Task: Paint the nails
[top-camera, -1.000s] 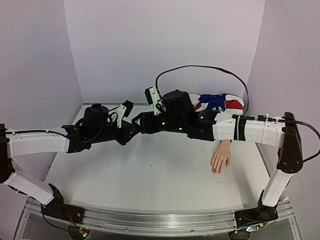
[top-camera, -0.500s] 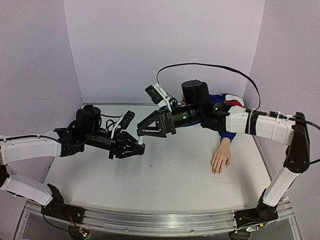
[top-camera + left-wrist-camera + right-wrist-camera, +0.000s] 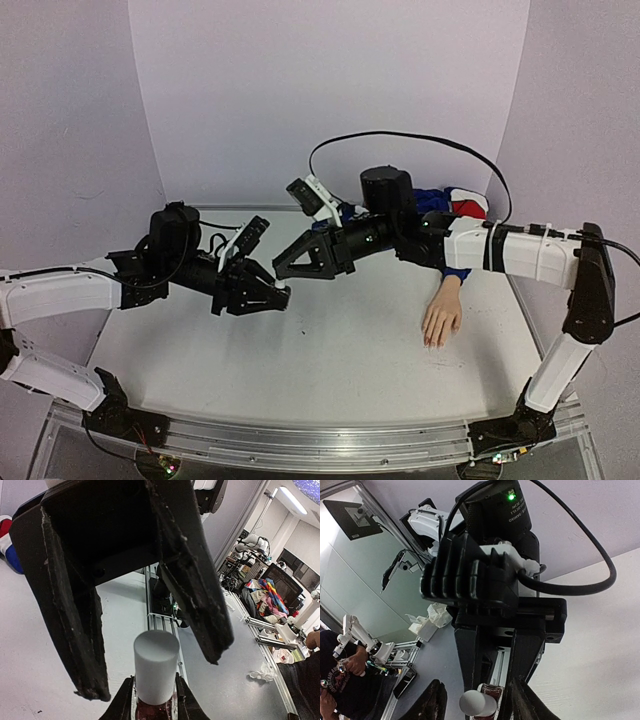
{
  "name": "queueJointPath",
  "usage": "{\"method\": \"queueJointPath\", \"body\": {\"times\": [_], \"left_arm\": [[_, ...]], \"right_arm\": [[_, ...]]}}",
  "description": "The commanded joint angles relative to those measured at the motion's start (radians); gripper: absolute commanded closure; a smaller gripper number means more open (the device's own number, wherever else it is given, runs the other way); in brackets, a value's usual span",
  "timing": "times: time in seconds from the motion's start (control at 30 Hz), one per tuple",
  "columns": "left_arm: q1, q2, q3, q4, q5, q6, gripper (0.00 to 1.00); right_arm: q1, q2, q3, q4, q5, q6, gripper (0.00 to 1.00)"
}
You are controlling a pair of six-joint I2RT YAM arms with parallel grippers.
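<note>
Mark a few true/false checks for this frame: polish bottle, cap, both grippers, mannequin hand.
1. The left gripper is shut on the polish bottle. True.
2. The right gripper is clamped on the white cap. False: its fingers are open on either side of the cap, with gaps showing.
3. The cap is off the bottle. False: it sits on the bottle.
4. The mannequin hand lies on the table, apart from both grippers. True.

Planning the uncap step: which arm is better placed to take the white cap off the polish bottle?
Right. Its pincer is open and lined up on the white cap, while the left pincer is shut on the polish bottle, holding it.
</note>
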Motion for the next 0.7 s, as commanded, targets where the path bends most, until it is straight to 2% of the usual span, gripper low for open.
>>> {"method": "queueJointPath", "body": {"times": [0.0, 0.17, 0.33, 0.4, 0.47, 0.53, 0.67], "left_arm": [[-0.002, -0.018, 0.059, 0.051, 0.014, -0.005, 1.00], [-0.002, -0.017, 0.063, 0.051, -0.025, 0.001, 1.00], [-0.002, -0.022, 0.064, 0.051, -0.104, 0.018, 1.00], [-0.003, -0.028, 0.066, 0.051, -0.175, 0.015, 1.00], [-0.003, -0.035, 0.061, 0.052, -0.303, 0.013, 1.00], [-0.002, -0.036, 0.056, 0.051, -0.496, 0.012, 1.00], [-0.002, -0.019, 0.054, 0.052, -0.975, -0.024, 1.00]], "right_arm": [[0.013, 0.004, 0.001, 0.092, -0.050, 0.020, 0.64], [0.015, 0.010, -0.003, 0.097, -0.054, 0.022, 0.79], [0.016, 0.004, -0.010, 0.097, -0.047, 0.015, 0.88], [0.015, 0.002, -0.010, 0.096, -0.033, 0.017, 1.00], [0.016, -0.005, -0.021, 0.095, 0.011, 0.017, 1.00], [0.016, -0.015, -0.036, 0.094, 0.081, 0.021, 1.00], [0.023, -0.030, -0.050, 0.026, 0.411, 0.041, 1.00]]}}
